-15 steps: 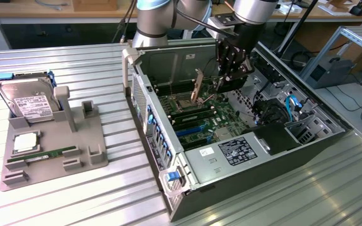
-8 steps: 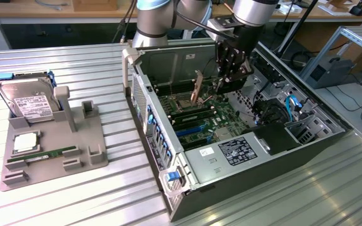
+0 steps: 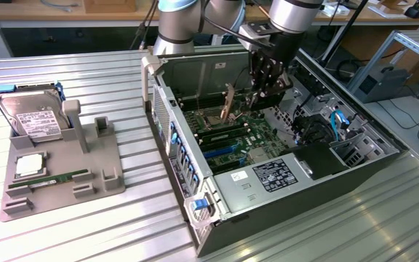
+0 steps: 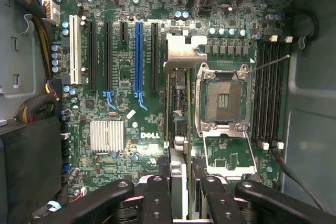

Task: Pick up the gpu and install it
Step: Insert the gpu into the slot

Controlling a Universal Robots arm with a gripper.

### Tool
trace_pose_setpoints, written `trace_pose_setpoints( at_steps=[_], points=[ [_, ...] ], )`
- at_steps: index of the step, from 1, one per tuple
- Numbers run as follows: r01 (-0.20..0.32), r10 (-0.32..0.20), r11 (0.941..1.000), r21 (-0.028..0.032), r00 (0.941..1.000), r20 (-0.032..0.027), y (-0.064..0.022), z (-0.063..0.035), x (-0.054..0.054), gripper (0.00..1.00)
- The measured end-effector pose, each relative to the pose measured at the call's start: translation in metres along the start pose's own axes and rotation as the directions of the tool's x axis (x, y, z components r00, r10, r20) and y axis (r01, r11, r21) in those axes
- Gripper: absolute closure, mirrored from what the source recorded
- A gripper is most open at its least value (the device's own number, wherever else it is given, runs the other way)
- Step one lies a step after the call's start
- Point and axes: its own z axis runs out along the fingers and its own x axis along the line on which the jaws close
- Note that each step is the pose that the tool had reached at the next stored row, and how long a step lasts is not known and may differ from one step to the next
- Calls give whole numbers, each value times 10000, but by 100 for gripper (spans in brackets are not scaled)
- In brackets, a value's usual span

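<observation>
Gpu (image 4: 177,103) – dull metal bracket; hand (image 4: 181,190) – matt black; table (image 3: 122,229) – ribbed brushed metal.

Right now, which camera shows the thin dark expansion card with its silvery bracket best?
The wrist view: the thin dark expansion card runs edge-on from the tool above the motherboard slots, silvery bracket leading. The exterior view shows it small, inside the case, beside the tool.

Open computer case (image 3: 282,180); hard drive (image 3: 31,117) and perhaps memory stick (image 3: 49,180) on grey holder (image 3: 64,191).
</observation>
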Motion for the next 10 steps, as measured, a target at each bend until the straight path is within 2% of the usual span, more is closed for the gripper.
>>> trace_pose_setpoints(
  at_steps=[10],
  points=[
    [11,-11,10000,0,10000,0,1,43,9,73]
  ],
)
